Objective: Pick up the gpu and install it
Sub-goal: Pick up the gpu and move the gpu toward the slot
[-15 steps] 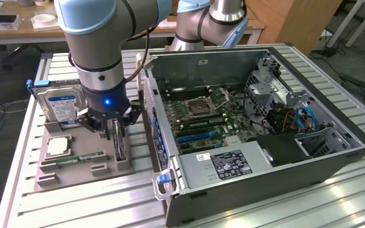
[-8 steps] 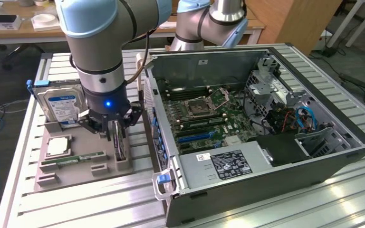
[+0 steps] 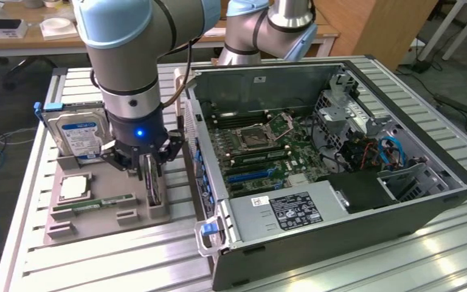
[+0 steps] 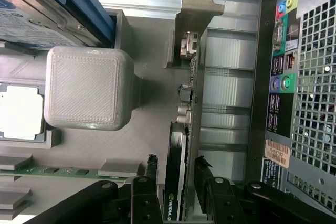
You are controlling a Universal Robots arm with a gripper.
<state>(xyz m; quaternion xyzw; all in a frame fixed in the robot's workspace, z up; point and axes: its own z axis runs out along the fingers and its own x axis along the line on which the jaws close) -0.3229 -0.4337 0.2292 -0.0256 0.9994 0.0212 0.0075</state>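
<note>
**Open gripper straddles the gpu in its holder**

The gpu (image 4: 177,145) stands on its edge in a slot of the grey holder tray (image 3: 95,224), directly under the gripper (image 4: 177,162). In the wrist view the card lies between the two black fingers (image 4: 148,184). The jaws are wide apart, with a small gap on each side, so nothing is gripped. The black heatsink faces one finger and the green board faces the other. The silvery bracket (image 4: 197,9) is at the end of the card far from the fingers.

In the exterior view, the hard drive (image 3: 75,137) with a blue label stands just beside the gripper, on the exterior view's left. The memory stick (image 3: 104,202) stands on its long edge in the tray, near the fingertips. The open computer case (image 3: 339,182) stands close to the gripper on the exterior view's right.
</note>
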